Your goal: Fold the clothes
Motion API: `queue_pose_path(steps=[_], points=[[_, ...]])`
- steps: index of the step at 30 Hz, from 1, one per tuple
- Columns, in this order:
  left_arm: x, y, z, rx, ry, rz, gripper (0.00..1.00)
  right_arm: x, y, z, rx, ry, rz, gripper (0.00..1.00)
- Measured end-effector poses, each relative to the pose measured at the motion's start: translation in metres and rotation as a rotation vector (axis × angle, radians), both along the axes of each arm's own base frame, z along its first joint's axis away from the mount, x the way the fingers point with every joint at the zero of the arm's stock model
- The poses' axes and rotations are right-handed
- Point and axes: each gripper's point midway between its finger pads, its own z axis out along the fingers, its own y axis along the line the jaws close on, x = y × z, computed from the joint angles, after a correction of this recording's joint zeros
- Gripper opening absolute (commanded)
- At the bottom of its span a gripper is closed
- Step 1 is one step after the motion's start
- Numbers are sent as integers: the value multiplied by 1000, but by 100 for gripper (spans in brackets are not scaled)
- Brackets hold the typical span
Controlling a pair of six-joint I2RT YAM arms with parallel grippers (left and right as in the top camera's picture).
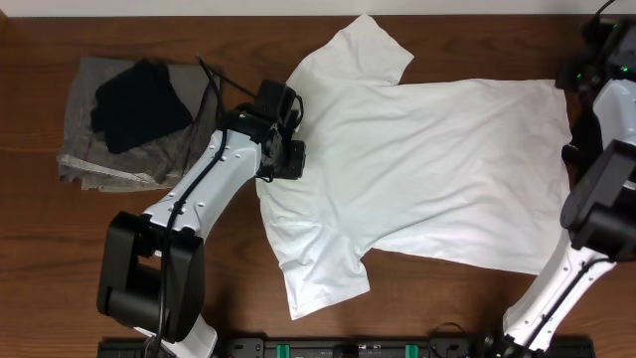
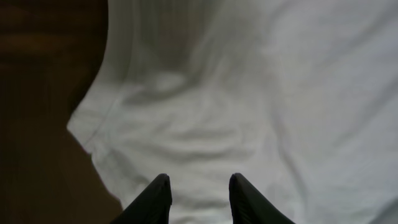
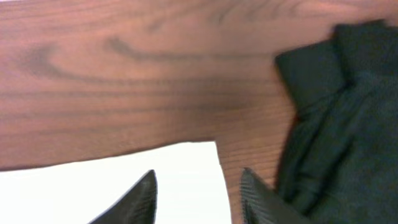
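A dark wooden table [image 1: 417, 308] forms the work surface. The white T-shirt [image 1: 437, 169] is spread flat across its middle, neck end to the left and hem to the right. No fold is yet seen.

Nearest the arm bases, the lower sleeve [image 1: 323, 273] is laid out toward the front edge.

At mid depth, the left gripper [image 2: 199, 180] is held over the neck end, just inside the banded edge [image 2: 93, 124]. Its fingers are parted and no cloth is seen gathered between them, so it is judged released.

Farther back, the right gripper [image 3: 199, 174] is positioned over the far hem corner [image 3: 208, 149]. Its fingers are spread and the corner lies flat on the wood between them, ungrasped. A dark cloth [image 3: 336, 106] lies just beside that corner.

At the rear, the upper sleeve [image 1: 363, 50] points away, and a pile of grey and black garments [image 1: 119, 119] is kept well apart at the far left.

The step in hand is judged to be taking hold for the first fold. The following is recommended:
- Each edge is to be pinched squarely, with only one layer taken.
- The dark cloth is to be kept out of the right grip.
- Both holds are to be lifted together, so that the fabric is carried over without dragging or creasing.
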Motion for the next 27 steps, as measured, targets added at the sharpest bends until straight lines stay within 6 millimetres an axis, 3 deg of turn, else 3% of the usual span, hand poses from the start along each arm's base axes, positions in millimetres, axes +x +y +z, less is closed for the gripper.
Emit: queue_pose_path(steps=[3,5,6,7,9,16,20,23,27], points=[[8,-3,3,-7,-37,-21,33,0,-1,-21,10,27,-7,81],[13,-5,7,-11,-61,-36,33,-2,-1,-24,13,40,-9,93],[19,-7,12,-14,-83,-48,28,-3,0,-21,15,46,-5,99],[28,-11,21,-25,-119,-57,14,-2,0,-17,14,50,-2,99],[49,-18,42,-46,-208,-78,8,-2,-2,-7,17,54,-16,99],[116,-42,138,-127,-554,-122,6,-13,-5,66,-10,25,-62,99],[150,-51,180,-162,-712,-122,6,-19,-5,98,-32,-6,-75,99],[178,-55,186,-174,-760,-110,6,-24,-4,97,-28,12,-77,99],[220,-69,166,-183,-792,-108,6,-26,-3,94,-25,27,-78,99]])
